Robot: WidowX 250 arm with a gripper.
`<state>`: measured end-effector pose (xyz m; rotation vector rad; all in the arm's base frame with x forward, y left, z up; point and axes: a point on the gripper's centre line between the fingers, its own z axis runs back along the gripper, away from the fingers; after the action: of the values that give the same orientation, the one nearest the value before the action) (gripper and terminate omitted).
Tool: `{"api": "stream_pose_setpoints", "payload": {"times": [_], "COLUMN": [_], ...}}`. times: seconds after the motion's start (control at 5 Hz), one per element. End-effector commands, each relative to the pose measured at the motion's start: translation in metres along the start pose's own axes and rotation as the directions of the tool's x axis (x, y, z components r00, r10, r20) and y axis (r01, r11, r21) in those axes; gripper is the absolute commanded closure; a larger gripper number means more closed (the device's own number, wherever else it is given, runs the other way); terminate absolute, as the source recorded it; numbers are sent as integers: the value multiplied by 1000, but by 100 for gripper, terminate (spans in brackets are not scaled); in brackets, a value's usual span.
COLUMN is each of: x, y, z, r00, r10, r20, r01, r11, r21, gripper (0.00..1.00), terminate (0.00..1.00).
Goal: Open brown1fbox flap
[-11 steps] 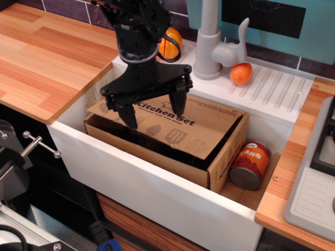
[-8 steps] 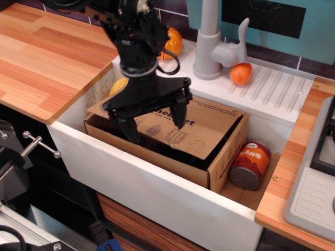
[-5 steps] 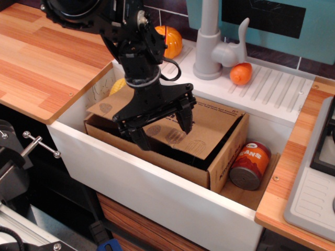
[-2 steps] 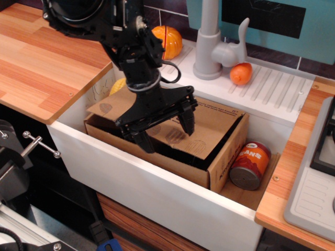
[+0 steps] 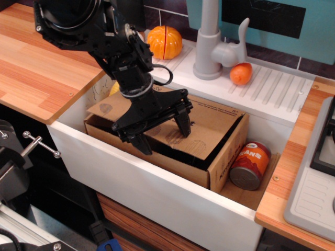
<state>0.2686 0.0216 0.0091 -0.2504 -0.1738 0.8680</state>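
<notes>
We take the sink [image 5: 157,180] as ref. for all positions.

Gripper [image 5: 162,135]: over the left-centre of the sink, fingers spread apart, nothing clamped. One finger [image 5: 141,142] sits low by the front edge of the flap, the other [image 5: 184,124] rests over its printed face. Contact w/ the cardboard: we cannot tell.

Box [image 5: 222,157]: inside the sink, filling most of it from the left wall.

Flap [image 5: 209,123]: lies nearly flat over the box top, front edge sagging slightly, dark gap visible below it.

Can [image 5: 250,165]: right end of the sink, just beside the box.

Status, in our judgement: approach done, flap not yet lifted. Remaining: hook or grip the front edge, swing it up and back.
</notes>
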Motion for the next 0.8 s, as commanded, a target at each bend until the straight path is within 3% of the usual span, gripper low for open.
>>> {"api": "stream_pose_setpoints", "payload": {"times": [0.0, 0.6], "x": [8, 38], "y": [-23, -70], "z": [9, 55], "r00": [995, 957], "r10": [-89, -230], "r20": [53, 174], "r01": [91, 235], "r11": [995, 972], "r21": [-39, -6], "gripper": [0, 0], "terminate": [0, 0]}}
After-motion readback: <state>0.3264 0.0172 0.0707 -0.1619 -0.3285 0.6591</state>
